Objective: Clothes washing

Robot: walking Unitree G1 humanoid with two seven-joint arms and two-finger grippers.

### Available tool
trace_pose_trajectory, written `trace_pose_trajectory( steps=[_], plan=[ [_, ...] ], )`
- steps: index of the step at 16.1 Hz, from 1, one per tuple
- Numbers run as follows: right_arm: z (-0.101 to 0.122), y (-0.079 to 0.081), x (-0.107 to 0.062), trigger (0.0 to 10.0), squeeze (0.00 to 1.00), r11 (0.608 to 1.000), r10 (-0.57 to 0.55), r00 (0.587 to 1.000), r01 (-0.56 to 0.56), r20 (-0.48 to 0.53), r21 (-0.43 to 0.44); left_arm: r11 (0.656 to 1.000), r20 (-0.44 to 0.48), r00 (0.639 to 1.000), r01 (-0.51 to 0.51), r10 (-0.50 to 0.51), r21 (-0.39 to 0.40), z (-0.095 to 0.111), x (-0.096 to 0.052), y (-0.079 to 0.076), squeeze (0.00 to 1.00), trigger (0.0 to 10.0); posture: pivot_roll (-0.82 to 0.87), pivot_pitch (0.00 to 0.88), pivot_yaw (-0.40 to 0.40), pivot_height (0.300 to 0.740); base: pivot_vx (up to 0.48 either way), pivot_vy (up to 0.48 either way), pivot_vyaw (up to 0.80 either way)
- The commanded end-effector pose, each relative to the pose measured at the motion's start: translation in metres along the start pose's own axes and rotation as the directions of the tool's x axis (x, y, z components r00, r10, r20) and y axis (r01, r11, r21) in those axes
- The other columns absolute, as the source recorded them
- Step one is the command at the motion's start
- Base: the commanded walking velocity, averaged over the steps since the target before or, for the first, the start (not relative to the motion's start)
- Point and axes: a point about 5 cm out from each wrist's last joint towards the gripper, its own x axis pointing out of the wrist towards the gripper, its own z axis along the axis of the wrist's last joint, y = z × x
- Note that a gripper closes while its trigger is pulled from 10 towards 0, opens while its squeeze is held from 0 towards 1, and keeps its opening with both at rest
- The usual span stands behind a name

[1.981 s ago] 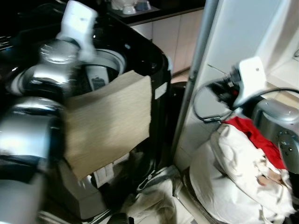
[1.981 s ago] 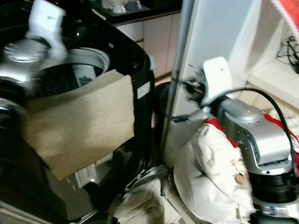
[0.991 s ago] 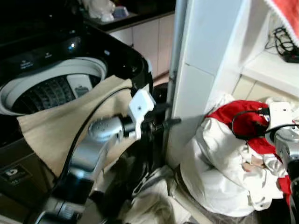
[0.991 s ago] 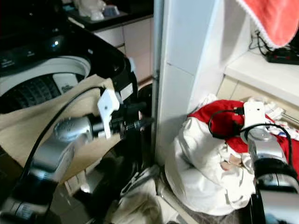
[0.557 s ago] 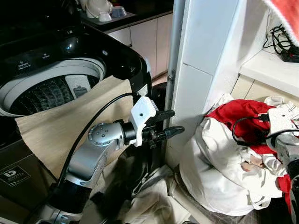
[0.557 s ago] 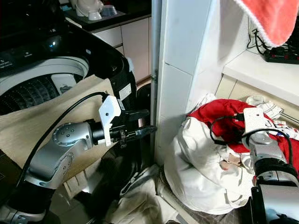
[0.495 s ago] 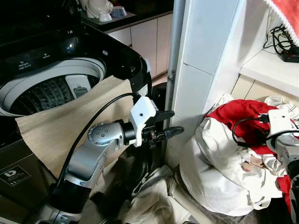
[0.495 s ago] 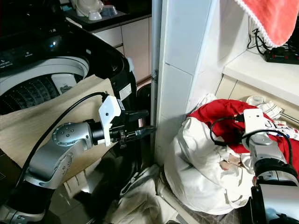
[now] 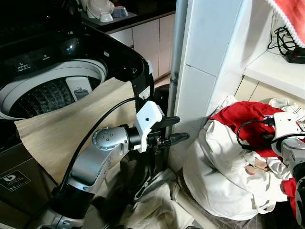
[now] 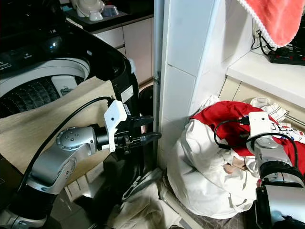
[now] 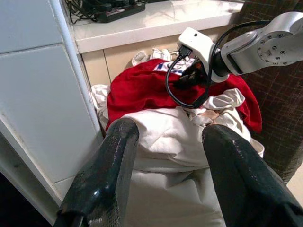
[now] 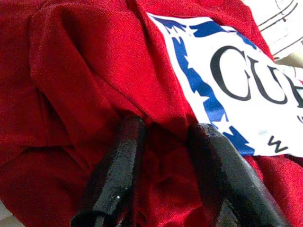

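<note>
Red cloth, a shirt (image 12: 71,71) with a white, blue-edged print, lies on top of the laundry pile (image 9: 224,171), which sits on a dark-covered seat beside the white wall (image 9: 209,57). The right gripper (image 12: 163,137) presses its tips into this shirt: the fingers (image 12: 118,161) stand a little apart, with a fold of the red fabric bunched between them, though a firm pinch is not clear. From the head views the right arm reaches down onto the pile from the right.

Below the red shirt the pile is mostly white sheet (image 11: 170,142), bulging toward the wall. More pale cloth (image 9: 157,205) lies crumpled on the floor in front.

The left gripper (image 11: 170,137) hangs in the air, fingers (image 11: 113,161) spread wide and holding nothing, pointing across toward the pile. It is near the wall's corner, apart from the clothes.

To the left stands the black washer (image 9: 128,62) with its drum (image 9: 47,93) open. A beige cloth (image 9: 71,124) drapes over its front rim, behind the left arm.
</note>
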Motion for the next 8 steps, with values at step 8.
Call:
trace_pose_trajectory(
  steps=[8],
  plan=[
    [0.0124,0.0012,-0.0001,0.0,0.0,0.999,0.02,0.999,-0.021,0.045,0.031,0.999,-0.004,1.0,-0.025,0.025,0.019,0.0027,0.0001,0.0013,0.0,10.0,-0.07,0.0,0.049,0.74,0.0,0.0,0.0]
  ],
)
